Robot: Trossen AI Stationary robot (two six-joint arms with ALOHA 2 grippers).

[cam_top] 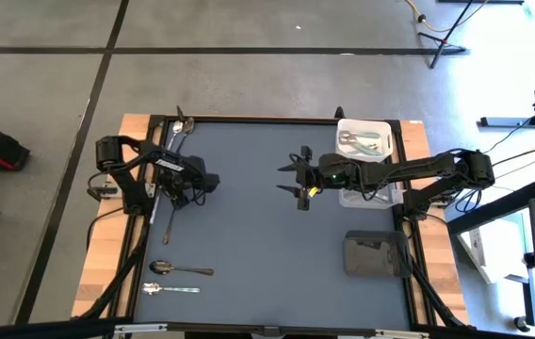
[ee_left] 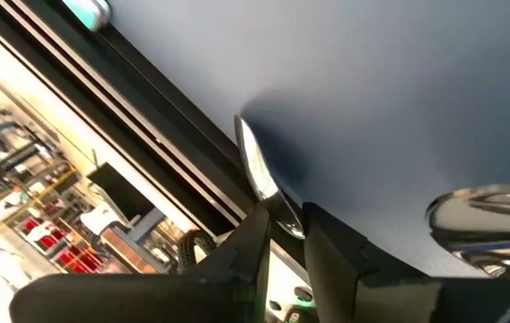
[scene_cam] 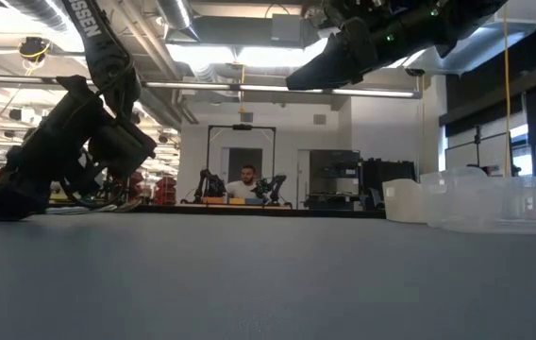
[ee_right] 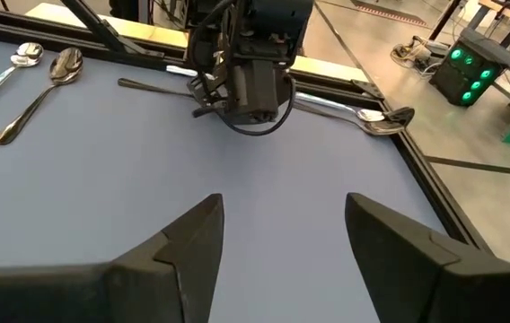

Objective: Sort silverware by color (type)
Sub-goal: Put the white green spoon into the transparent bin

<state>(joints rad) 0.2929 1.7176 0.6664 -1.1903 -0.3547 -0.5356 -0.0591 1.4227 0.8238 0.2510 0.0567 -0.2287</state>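
My left gripper is low over the mat near the table's left edge, shut on a slim piece of silverware that lies along that edge. Just beyond it, toward the far edge, lie more silverware pieces, spoon bowls among them. Two spoons rest flat on the mat near the front left. My right gripper hangs open above the middle of the mat with nothing between its fingers. My left gripper pinches the piece's thin shaft between its two fingers, which slant down toward the left edge and lie across it. The free end runs out past the fingertips, low over the mat; whether it rests there I cannot tell.
A white bin holding silverware stands at the far right, a clear bin next to it and a dark bin nearer the front. A second shiny spoon bowl lies close beside my left gripper. A person sits far behind the table.
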